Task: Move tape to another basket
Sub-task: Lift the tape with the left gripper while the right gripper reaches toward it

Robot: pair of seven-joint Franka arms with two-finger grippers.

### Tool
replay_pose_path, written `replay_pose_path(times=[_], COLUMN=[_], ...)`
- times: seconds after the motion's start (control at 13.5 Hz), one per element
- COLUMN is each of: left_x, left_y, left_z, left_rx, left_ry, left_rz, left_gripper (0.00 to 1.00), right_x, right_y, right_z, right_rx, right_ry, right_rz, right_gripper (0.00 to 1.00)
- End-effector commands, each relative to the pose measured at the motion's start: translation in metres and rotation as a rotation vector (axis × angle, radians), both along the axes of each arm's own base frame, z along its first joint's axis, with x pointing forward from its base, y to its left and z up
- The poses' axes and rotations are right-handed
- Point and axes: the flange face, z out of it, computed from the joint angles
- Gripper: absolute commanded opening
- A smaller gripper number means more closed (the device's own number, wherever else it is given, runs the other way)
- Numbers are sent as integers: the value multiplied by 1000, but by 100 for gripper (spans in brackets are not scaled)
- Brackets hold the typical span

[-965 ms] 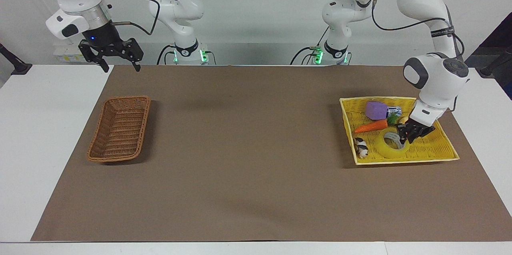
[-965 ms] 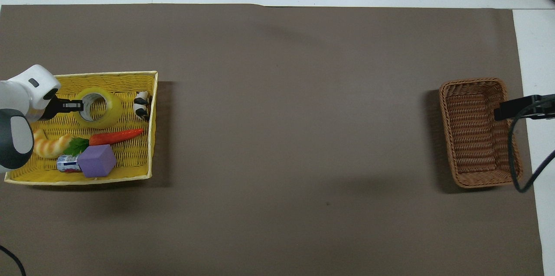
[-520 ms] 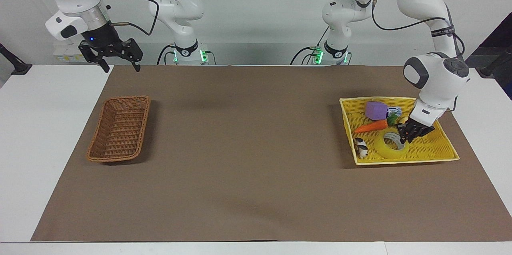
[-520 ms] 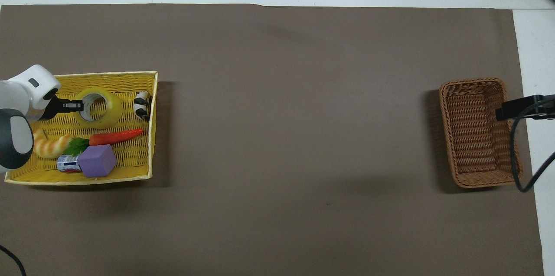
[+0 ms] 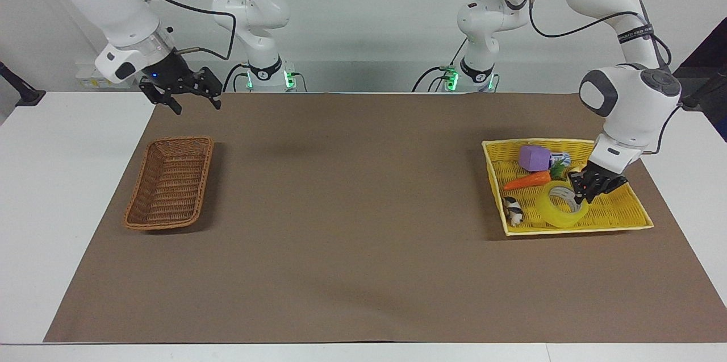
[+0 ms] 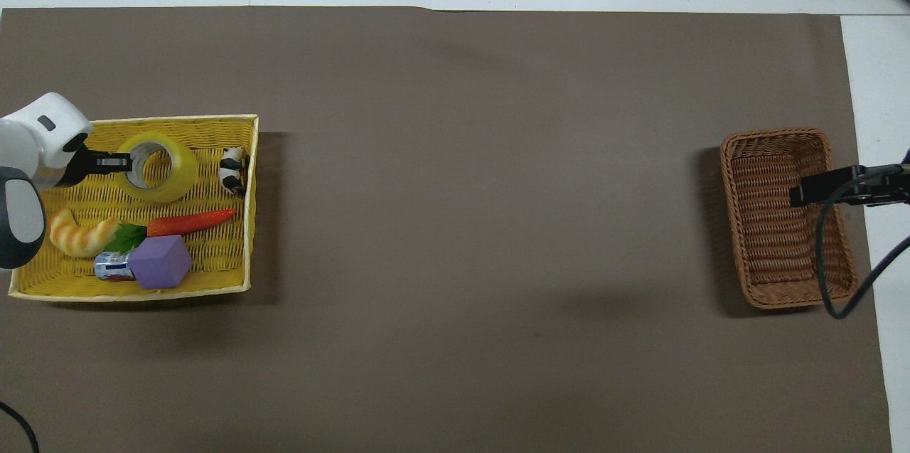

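Since the earlier frames the tape [image 5: 563,206] has tilted up off the weave of the yellow tray [image 5: 619,215], and the right arm has swung its wrist in toward the middle of the table.

Facing view: the left gripper [image 5: 585,194] has its fingers pinched on the tape's wall, one inside the grey core and one outside, at the right edge of the roll. The roll hangs slanted from that pinch, its low edge apparently touching the tray floor or just above it. A carrot toy [image 5: 526,179], a purple block [image 5: 533,157] and a small black-and-white figure [image 5: 514,210] lie close around it. The right gripper [image 5: 191,98] hangs with fingers spread above the mat, over the brown basket [image 5: 169,182].

Overhead view: the tape [image 6: 158,166] sits higher in the picture than before, near the tray rim [image 6: 252,204] farthest from the robots. The left gripper [image 6: 114,162] holds its wall at the left arm's end. The right gripper [image 6: 817,188] shows over the basket [image 6: 782,217], farther in than earlier.

The roll looks light and stiff but smooth, so a one-wall pinch probably lets it swing; gripping through the core wall, as here, seems the sound hold.
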Motion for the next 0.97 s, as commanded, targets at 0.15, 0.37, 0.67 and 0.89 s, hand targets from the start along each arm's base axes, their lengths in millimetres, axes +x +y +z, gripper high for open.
replay_pose_path(times=[0.15, 0.37, 0.67, 0.89], left_x=[-4, -5, -14, -32], left_y=[-48, -97, -174, -244], left_z=[23, 25, 22, 20], left_rx=[-70, -105, -209, -243], left_ry=[-5, -8, 19, 33], left_rz=[34, 57, 89, 131], left_gripper=[0, 0, 0, 0], right_x=[-8, -6, 19, 25], right_y=[15, 43, 98, 144], right_z=[-36, -64, -100, -108], right_rx=[149, 220, 292, 344], right_ry=[-21, -46, -106, -147], right_rz=[64, 92, 66, 32], right_gripper=[100, 100, 100, 100])
